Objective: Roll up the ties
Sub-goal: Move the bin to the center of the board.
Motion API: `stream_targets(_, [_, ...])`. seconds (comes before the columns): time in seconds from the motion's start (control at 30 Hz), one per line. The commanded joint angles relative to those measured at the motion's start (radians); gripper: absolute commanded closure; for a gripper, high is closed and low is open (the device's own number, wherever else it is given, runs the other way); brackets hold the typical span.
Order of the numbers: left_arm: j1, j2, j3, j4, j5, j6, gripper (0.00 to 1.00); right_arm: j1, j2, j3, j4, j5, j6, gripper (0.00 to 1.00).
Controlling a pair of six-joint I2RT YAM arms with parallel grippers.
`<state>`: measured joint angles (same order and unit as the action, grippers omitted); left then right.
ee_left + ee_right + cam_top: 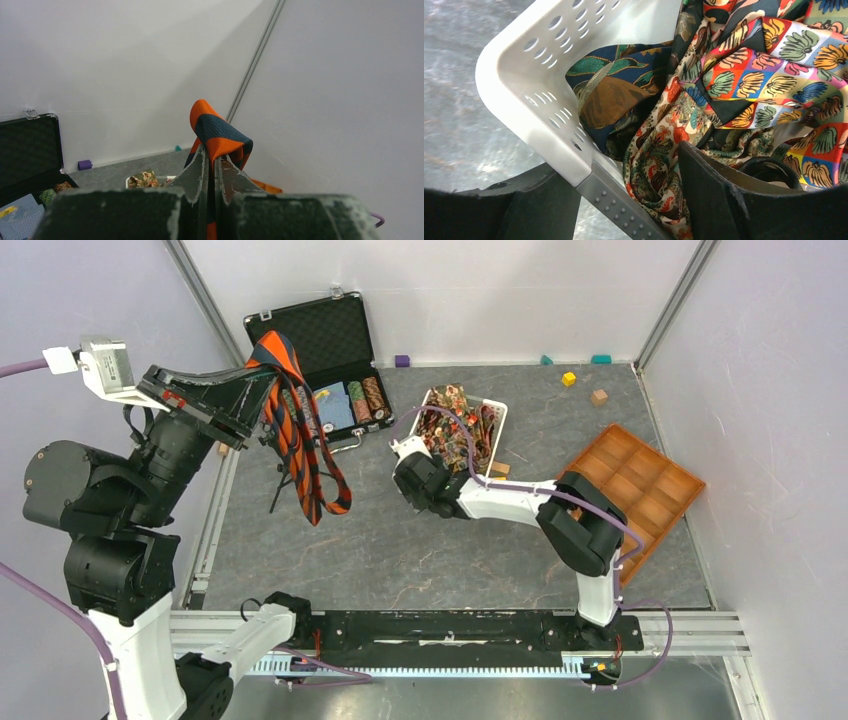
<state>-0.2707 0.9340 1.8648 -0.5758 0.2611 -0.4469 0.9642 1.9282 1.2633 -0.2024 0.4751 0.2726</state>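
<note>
In the top view, the left claw (265, 392) is closed on the orange-and-dark striped tie (305, 455), which is held up in the air, well to the left of the white basket (499, 410), with its ends hanging down. The patterned ties (455, 420) are piled inside the basket on the table (400, 540). The right claw (413, 453) is placed at the basket's near-left corner.

In the left wrist view, the striped tie is pinched between the fingers (196, 172) and folded over them.

In the right wrist view, the right claw is seen open. One finger is outside the basket wall and the other finger (704, 180) is inside, beside the patterned ties.
</note>
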Motion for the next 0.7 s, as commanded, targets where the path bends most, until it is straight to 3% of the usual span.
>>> stream_targets(0.0, [-0.004, -0.015, -0.017, 0.017, -0.001, 0.016, 0.98, -0.065, 0.008, 0.061, 0.024, 0.033, -0.089, 0.27])
stream_targets(0.33, [-0.004, -0.054, -0.109, -0.015, -0.003, 0.001, 0.98, -0.327, 0.232, 0.415, -0.127, 0.008, -0.011, 0.25])
stream_targets(0.47, [-0.004, -0.058, -0.141, -0.022, 0.015, 0.003, 0.98, -0.412, 0.288, 0.532, -0.127, -0.101, -0.023, 0.23])
stream_targets(0.67, [-0.004, -0.058, -0.2, -0.007, 0.051, 0.004, 0.98, -0.42, 0.129, 0.461, -0.022, -0.258, -0.129, 0.08])
